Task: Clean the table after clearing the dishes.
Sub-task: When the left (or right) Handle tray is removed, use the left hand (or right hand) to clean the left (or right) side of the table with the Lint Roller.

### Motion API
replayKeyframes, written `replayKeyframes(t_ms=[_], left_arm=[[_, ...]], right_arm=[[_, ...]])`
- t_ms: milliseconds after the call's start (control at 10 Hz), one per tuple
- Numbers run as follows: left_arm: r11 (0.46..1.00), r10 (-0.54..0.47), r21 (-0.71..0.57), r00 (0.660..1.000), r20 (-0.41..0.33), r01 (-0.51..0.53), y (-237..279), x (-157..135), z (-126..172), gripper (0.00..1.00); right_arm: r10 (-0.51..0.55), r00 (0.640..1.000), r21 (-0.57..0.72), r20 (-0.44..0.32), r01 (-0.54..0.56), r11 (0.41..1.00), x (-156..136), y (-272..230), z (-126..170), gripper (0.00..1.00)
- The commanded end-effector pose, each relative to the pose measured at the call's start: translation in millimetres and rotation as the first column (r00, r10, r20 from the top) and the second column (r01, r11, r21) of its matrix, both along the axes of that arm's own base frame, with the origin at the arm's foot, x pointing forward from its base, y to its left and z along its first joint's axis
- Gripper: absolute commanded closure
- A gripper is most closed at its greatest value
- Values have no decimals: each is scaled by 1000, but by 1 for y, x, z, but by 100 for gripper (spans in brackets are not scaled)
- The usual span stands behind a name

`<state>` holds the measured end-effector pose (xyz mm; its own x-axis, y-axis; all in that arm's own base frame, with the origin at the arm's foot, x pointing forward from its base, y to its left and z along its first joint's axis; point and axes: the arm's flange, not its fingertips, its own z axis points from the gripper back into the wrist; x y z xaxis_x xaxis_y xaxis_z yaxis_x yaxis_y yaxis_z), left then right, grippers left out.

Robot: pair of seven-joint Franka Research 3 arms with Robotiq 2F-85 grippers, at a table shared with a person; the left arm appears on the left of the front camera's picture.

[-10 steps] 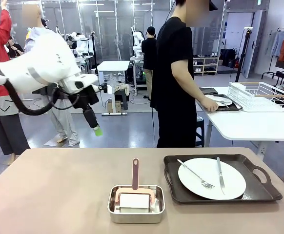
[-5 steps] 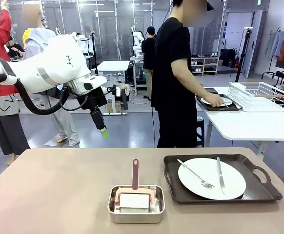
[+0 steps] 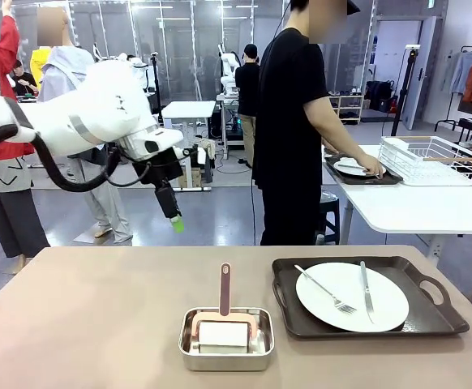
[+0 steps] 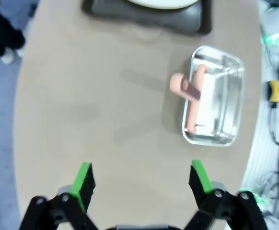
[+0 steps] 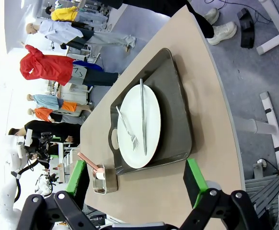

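On the taupe table (image 3: pixel 98 308), at the back right, a dark tray (image 3: pixel 431 316) holds a white plate (image 3: pixel 352 296) with a fork (image 3: pixel 325 289) and a knife (image 3: pixel 366 290). A second dark tray (image 3: pixel 362 177) with a plate lies on the white side table, under the person's hand (image 3: pixel 371 168). My left gripper (image 3: pixel 176 223) hangs high over the table's far left part. In its wrist view the left gripper (image 4: pixel 140 172) stands open and holds nothing. My right gripper (image 5: pixel 137 179) is open too, looking along the table (image 5: pixel 211 86) at the plate (image 5: pixel 139 127) on its tray (image 5: pixel 175 115).
A steel pan (image 3: pixel 226 339) with a pink-handled white roller (image 3: pixel 225 292) sits at the front middle; from the left wrist the pan (image 4: pixel 214 96) lies ahead to the right. A white wire rack (image 3: pixel 431 158) stands on the white table (image 3: pixel 431 211). A person in black (image 3: pixel 289 121) stands at the far edge.
My left arm has swung right, toward the table's middle, and dipped a little. The person's hand has shifted right along the tray on the white table.
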<state>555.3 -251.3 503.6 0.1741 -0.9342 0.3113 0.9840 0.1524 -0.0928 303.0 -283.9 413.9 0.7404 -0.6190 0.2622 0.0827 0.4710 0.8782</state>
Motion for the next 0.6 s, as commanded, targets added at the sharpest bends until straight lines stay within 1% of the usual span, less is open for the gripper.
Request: replayKeyframes(t_ms=[0,300,500], left_arm=[[982,-172,72,984,-51,175,-51,35,-6,0],[954,-257,129,960,-108,270,-90,48,-17,0],[935,-278,171,942,-190,310,-112,53,-27,0]], right_arm=[[14,1000,-5,5,-14,1000,-5,2,1,0],[14,1000,-5,5,-14,1000,-5,2,1,0],[14,1000,-5,5,-14,1000,-5,2,1,0]])
